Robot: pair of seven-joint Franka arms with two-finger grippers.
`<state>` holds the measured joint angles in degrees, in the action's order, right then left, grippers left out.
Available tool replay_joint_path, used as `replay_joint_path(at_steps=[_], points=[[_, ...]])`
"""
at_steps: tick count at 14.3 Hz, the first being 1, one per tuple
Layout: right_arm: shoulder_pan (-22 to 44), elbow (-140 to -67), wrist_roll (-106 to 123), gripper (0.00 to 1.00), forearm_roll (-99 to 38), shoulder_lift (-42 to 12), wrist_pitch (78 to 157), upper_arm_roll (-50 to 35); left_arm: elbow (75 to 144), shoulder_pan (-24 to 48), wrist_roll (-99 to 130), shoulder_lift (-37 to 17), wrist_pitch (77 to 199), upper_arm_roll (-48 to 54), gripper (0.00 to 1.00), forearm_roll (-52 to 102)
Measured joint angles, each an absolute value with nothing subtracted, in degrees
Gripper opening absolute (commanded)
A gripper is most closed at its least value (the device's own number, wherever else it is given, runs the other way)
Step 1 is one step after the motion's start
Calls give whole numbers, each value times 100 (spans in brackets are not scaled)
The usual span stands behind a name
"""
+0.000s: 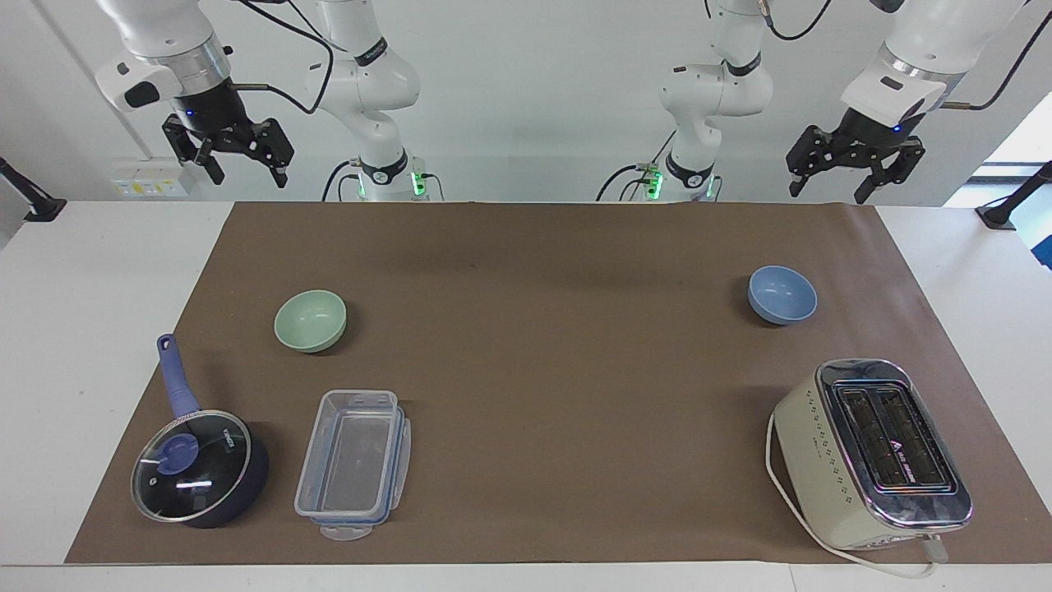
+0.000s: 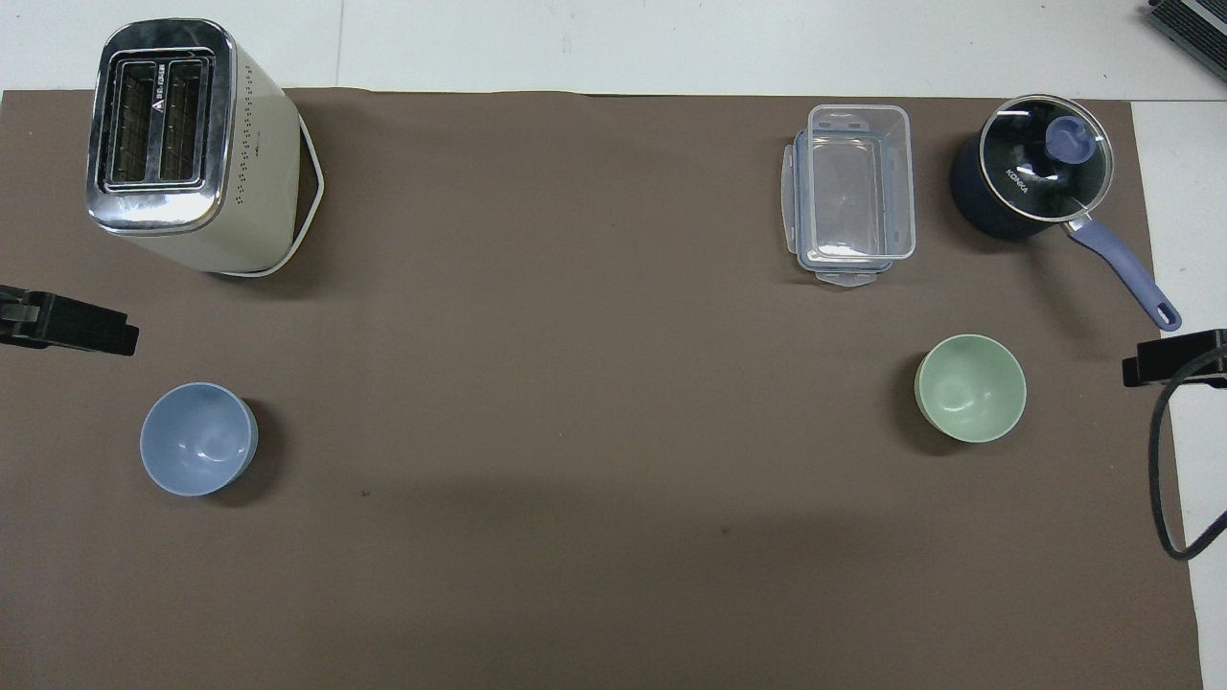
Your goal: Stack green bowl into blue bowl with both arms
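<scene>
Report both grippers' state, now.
Left gripper: open, holding nothing, raised at its own end.
Right gripper: open, holding nothing, raised at its own end.

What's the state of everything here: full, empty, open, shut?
green bowl: upright, empty
blue bowl: upright, empty
saucepan: glass lid on
clear box: open, empty, resting on its lid
toaster: slots empty, cord loose
left pincer: raised, open, holding nothing
right pincer: raised, open, holding nothing

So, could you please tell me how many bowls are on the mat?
2. The green bowl sits toward the right arm's end, the blue bowl toward the left arm's end. None looks hidden.
</scene>
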<state>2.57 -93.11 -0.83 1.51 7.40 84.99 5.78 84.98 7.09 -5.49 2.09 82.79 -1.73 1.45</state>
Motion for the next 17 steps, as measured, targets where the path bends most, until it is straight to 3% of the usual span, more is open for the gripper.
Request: replay_joint_path(at_steps=[17], points=[[257,-9311,-83,100,152,740,8499,578,8502,701,-538,209,8275,-252,100,145]])
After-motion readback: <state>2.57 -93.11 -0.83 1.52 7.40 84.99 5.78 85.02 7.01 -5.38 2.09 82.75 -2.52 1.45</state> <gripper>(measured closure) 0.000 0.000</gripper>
